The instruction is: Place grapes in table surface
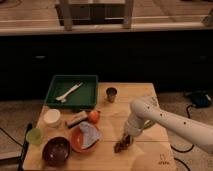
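dim warm light; end effector [128, 136] by grapes [121, 146].

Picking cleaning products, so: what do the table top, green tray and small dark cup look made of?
The table surface: pale wood, matte, with faint plank lines. The green tray: probably plastic, smooth even colour, moulded rim. The small dark cup: unclear, maybe metal or dark plastic. The claw sits just above the grapes near the table's front.
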